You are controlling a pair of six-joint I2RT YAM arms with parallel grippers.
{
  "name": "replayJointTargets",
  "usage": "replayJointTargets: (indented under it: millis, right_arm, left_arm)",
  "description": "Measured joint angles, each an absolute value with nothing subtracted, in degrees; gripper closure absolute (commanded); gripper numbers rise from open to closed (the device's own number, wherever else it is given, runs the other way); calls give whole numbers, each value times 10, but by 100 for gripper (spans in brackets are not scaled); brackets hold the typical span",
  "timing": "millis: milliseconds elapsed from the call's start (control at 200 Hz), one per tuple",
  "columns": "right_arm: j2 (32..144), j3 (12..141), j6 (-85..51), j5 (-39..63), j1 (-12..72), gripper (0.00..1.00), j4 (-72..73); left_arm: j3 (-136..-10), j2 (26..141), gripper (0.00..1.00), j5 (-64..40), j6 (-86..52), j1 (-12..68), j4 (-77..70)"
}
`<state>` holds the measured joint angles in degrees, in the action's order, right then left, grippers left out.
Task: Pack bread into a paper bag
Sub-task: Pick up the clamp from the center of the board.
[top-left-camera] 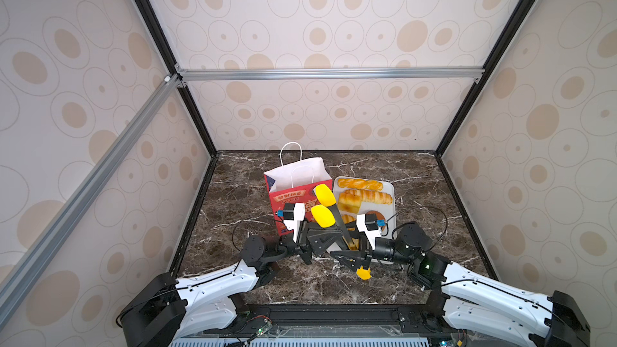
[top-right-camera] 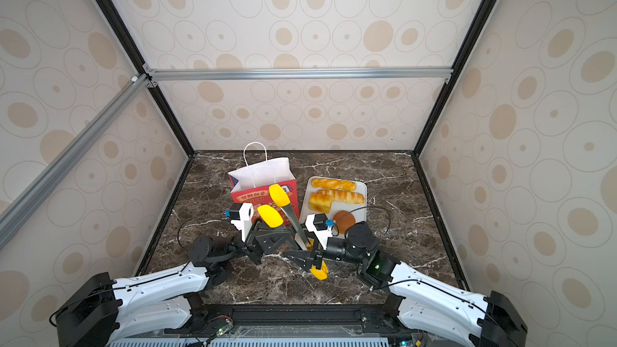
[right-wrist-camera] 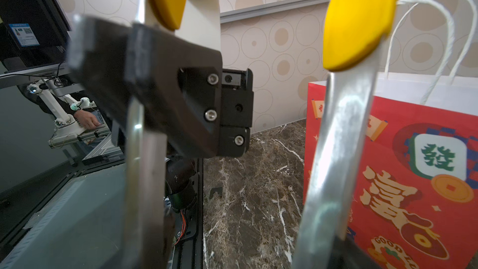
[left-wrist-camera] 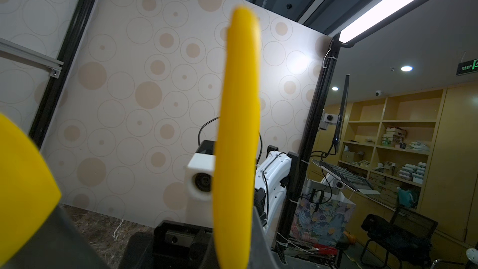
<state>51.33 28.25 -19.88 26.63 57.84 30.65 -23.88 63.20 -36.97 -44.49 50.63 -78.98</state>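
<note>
The red paper bag (top-left-camera: 293,196) (top-right-camera: 255,196) (right-wrist-camera: 413,177) stands upright and open mouthed at the middle of the table. On the white tray (top-left-camera: 391,195) (top-right-camera: 363,188) to its right lies the bread: two twisted sticks (top-left-camera: 360,183) (top-left-camera: 370,196), a loaf chunk (top-left-camera: 349,203) and a round brown bun (top-right-camera: 345,220). My right arm hides more pieces. Yellow-tipped metal tongs (top-left-camera: 325,194) (top-right-camera: 279,195) rise in front of the bag. My left gripper (top-left-camera: 322,237) (left-wrist-camera: 232,254) is shut on one tong arm (right-wrist-camera: 144,177). My right gripper (top-left-camera: 350,255) (right-wrist-camera: 232,257) closes round both arms near the hinge end.
Dark marble table (top-left-camera: 434,211) inside patterned walls on three sides. The tongs' yellow hinge end (top-left-camera: 364,273) sticks out toward the front edge. Both arms crowd the space just before the bag and tray.
</note>
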Motion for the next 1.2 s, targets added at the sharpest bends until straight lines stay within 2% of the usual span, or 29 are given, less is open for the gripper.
replayJointTargets:
  millis: [185,210,260,351,416,541,566,761,936,1067,1202]
  right_arm:
    - [514,283,-196,266,579,30,306]
    - [515,284,-196,266,579,30,303]
    - [516,286,-194,265,578,30,297]
    - [516,289,-193,259,578,30,290]
    - [516,290,-192,255,578,30,287]
    - [515,290,-190,251,578,30,278]
    - [515,290,-189,250,578,30,277]
    - [503,294,-183,246,578,30,261]
    - [482,299,-174,238,578,30,236]
    - [466,328,-152,192,578,30,155]
    - [471,398,-120,76,578,30,10]
  left_arm:
    - [-235,631,100,-349,-441,508,-780]
    - [-235,629,91,-346,-441,509,-775]
    - [-235,624,67,-341,-436,509,-765]
    - [-235,608,38,-334,-429,511,-735]
    - [-235,590,26,-329,-423,512,-706]
    - [-237,544,13,-319,-389,513,-609]
    - [-237,535,7,-317,-377,513,-588]
    - [-245,463,2,-286,-307,512,-409]
    - [-249,387,1,-210,-244,509,-250]
    - [-286,339,2,-98,-199,506,-104]
    - [-340,331,1,62,-192,505,17]
